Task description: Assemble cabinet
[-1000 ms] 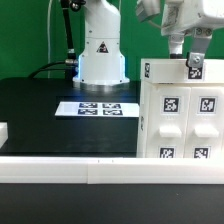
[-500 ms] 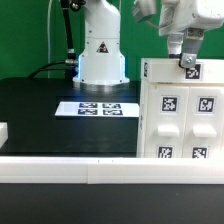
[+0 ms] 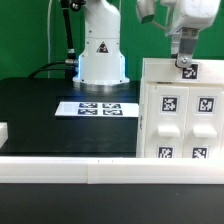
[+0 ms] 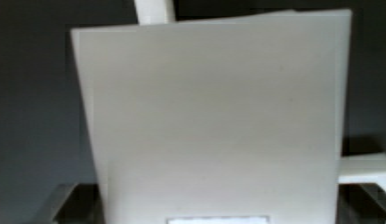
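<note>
The white cabinet stands at the exterior view's right, with several marker tags on its front. My gripper comes down onto its top edge, where a white top panel lies. In the wrist view this white panel fills most of the picture and runs between the jaws of my gripper. Dark fingers show at both of its sides. The jaws look shut on the panel, though the contact itself is hidden.
The marker board lies flat on the black table in front of the robot base. A small white part sits at the exterior view's left edge. A long white rail runs along the front.
My gripper has moved a little toward the exterior view's left along the cabinet's top. The top panel has turned, so the tag on its left end is now out of sight.
</note>
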`<state>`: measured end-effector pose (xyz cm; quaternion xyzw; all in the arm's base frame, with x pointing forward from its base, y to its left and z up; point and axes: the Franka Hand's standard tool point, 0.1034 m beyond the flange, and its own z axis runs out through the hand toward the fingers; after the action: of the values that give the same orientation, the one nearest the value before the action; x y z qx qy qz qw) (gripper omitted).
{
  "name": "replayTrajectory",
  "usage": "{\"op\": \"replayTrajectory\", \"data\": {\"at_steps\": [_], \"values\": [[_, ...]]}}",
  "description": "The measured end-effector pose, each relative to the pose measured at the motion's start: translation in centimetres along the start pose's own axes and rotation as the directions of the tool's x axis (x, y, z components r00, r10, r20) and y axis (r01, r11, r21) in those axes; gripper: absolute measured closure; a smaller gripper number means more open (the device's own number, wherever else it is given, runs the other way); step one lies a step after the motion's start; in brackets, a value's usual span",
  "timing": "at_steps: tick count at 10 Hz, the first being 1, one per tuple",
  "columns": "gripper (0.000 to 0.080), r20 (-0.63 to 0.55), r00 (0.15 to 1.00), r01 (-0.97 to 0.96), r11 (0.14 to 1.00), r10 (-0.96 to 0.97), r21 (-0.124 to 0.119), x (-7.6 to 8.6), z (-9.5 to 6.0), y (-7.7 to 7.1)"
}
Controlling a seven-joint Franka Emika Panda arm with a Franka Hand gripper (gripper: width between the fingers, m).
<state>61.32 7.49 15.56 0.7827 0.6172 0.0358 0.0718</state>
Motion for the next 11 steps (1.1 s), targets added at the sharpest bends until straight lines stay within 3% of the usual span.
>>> {"op": "replayTrajectory", "data": {"at_steps": [5, 8, 11], "values": [[0.0238, -0.002, 0.956, -0.293, 0.956, 0.293, 0.000, 0.06, -0.11, 0.01], [0.0238, -0.004, 0.829, -0.560, 0.828, 0.560, 0.018, 0.11, -0.05, -0.47], [0.0238, 0.003, 0.632, -0.775, 0.632, 0.775, 0.030, 0.32, -0.04, -0.68]]}}
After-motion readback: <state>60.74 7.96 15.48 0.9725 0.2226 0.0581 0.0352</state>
